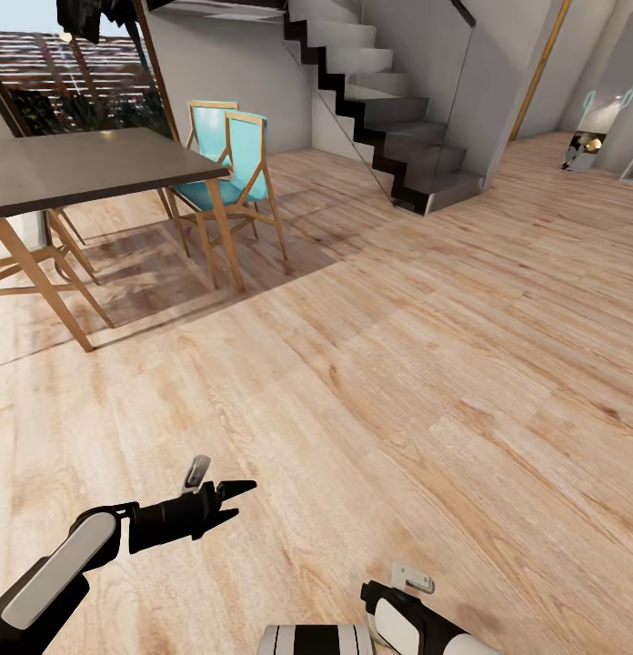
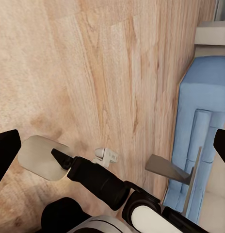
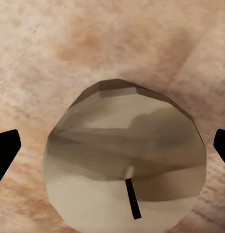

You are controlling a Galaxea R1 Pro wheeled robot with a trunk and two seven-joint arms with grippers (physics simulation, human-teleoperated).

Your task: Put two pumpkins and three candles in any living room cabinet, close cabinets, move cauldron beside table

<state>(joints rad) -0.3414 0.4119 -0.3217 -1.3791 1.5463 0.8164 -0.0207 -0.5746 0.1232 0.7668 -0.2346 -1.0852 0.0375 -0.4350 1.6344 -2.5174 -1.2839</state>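
A greyish-tan candle (image 3: 123, 145) with a short dark wick sits between the tips of my right gripper (image 3: 112, 148), over the wooden floor. The black fingertips (image 3: 7, 150) stand wide apart at its sides with a small gap, so the right gripper is open around it. The left wrist view shows the same candle (image 2: 37, 158) at the tip of the right gripper (image 2: 58, 158). I cannot tell whether it rests on the floor. My left gripper (image 1: 236, 500) hangs open and empty over bare planks at the lower left. My right arm (image 1: 409, 623) shows at the bottom edge.
A taller dark-topped table (image 1: 89, 164) with slim wooden legs stands at the far left, with turquoise chairs (image 1: 233, 155) behind it. A grey staircase (image 1: 389, 118) rises at the back. A blue sofa (image 2: 202, 121) lies well beyond my arms. Wooden floor (image 1: 426, 346) stretches ahead.
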